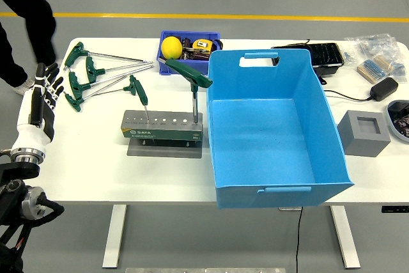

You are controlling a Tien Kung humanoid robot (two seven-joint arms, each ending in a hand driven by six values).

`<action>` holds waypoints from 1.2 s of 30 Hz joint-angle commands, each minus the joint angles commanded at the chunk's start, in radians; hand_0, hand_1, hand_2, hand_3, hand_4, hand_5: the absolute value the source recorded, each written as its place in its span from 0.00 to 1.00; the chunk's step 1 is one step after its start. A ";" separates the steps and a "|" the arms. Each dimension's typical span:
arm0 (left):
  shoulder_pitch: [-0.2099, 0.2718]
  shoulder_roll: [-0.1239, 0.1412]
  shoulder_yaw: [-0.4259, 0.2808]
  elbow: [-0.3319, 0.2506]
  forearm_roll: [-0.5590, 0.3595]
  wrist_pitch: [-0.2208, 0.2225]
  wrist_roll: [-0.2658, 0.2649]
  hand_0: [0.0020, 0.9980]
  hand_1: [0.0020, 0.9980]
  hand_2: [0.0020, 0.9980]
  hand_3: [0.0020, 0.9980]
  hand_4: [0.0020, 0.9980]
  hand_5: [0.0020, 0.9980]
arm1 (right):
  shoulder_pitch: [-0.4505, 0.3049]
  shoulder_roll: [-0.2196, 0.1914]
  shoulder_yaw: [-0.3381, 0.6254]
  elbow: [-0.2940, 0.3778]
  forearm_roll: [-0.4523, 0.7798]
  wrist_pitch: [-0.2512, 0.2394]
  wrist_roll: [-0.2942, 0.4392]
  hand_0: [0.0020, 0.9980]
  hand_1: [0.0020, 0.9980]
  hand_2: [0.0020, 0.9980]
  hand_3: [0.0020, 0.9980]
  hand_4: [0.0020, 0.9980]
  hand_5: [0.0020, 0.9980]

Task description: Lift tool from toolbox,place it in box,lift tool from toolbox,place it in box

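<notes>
Scattered on the white worktop (77, 177) – four green T-handle keys (96, 76) lying loose at far left, a grey foam block (363, 133) at right. Two more keys upright in the grey tool stand (163, 127): a small one (138, 92), a large one (190, 76) just beside the blue box (271, 129). Bare inside, that box. Behind – a small blue bin (167, 62) holding a yellow ball (171, 48). Left hand (46, 97) off the left edge, fingers extended, holding nothing.

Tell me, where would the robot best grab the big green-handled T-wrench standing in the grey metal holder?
Probably by the green T-handle of the big wrench, coming from above: it stands highest, clear of the grey holder, and the thin shaft lifts straight up.
</notes>
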 joint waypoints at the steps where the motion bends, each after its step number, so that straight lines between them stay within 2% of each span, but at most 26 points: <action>1: 0.000 0.000 0.000 0.000 0.000 0.000 0.000 0.93 0.94 0.95 0.90 0.99 1.00 | 0.000 0.000 0.000 0.000 0.000 0.000 0.000 0.79 0.75 0.77 0.73 0.97 0.84; 36: -0.001 0.002 0.004 -0.003 -0.005 0.003 -0.014 0.93 0.95 0.96 0.90 0.99 1.00 | -0.001 0.000 0.007 0.000 -0.005 -0.002 -0.002 0.79 0.75 0.77 0.73 0.98 0.84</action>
